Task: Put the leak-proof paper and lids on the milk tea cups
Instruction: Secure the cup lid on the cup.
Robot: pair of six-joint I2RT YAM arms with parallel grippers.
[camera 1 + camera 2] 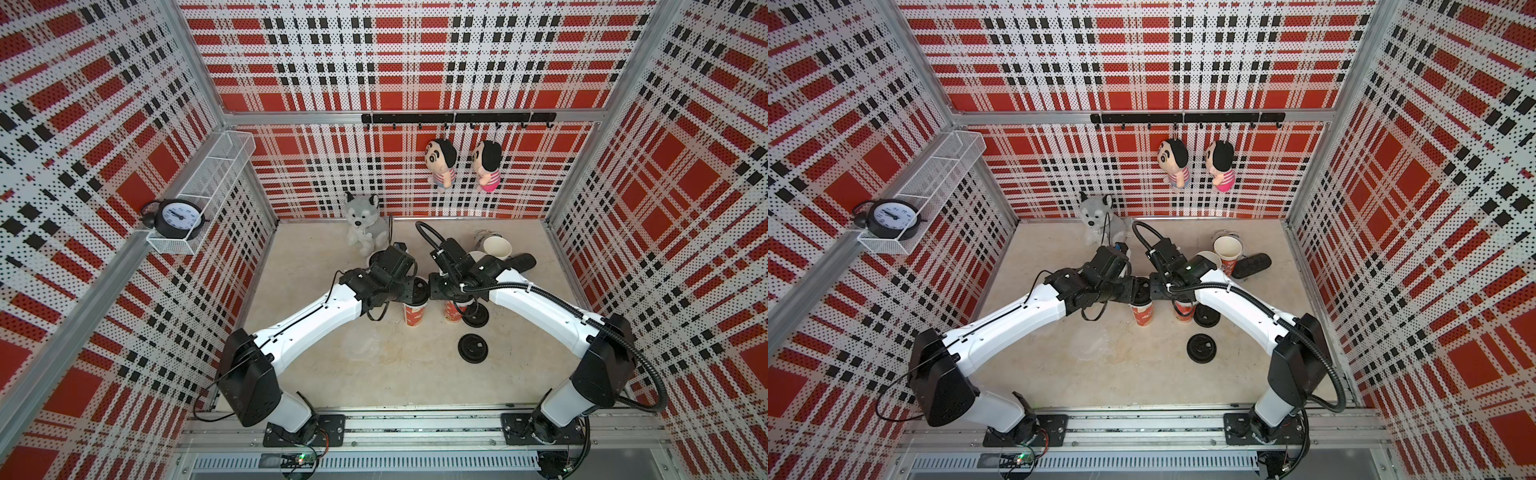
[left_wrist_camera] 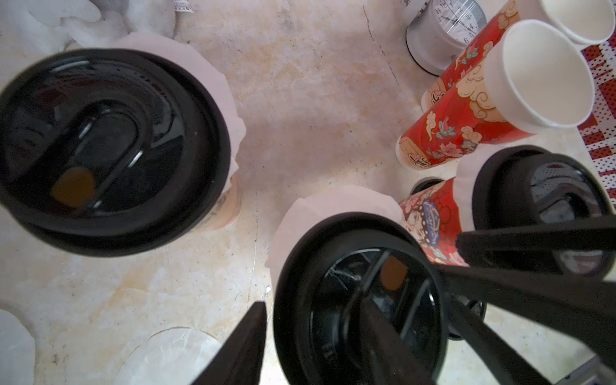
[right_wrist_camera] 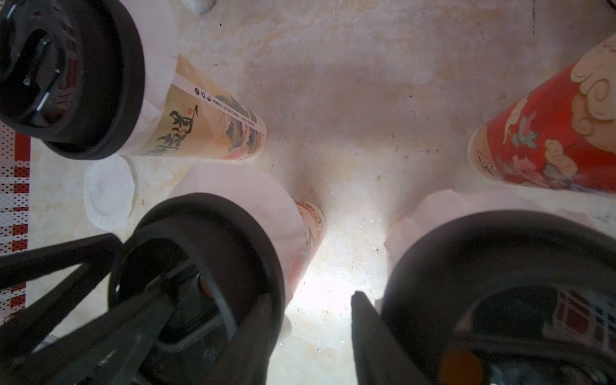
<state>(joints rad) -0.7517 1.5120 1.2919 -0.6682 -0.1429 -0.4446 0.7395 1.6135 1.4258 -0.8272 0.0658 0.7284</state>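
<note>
Three milk tea cups wear black lids with leak-proof paper crimped under the rims: a cream cup (image 3: 206,123), a red middle cup (image 1: 414,314) and a red cup (image 2: 430,216) beside it. My left gripper (image 2: 313,303) hangs over the middle cup's lid (image 2: 350,283), jaws apart astride its rim; I cannot tell whether they touch. My right gripper (image 3: 310,296) stands open above the gap between that lid (image 3: 200,260) and its neighbour's lid (image 3: 500,266), with bare table between its fingers. Paper (image 2: 333,203) frills out below the middle lid. Two open red cups (image 2: 540,73) stand uncovered behind.
Loose paper sheets (image 3: 108,193) lie by the cream cup, and another sheet (image 2: 166,356) lies near my left fingers. Two loose black lids (image 1: 473,345) lie on the table in front. A husky plush (image 1: 365,224) sits at the back and a small clock (image 2: 443,33) stands near the open cups.
</note>
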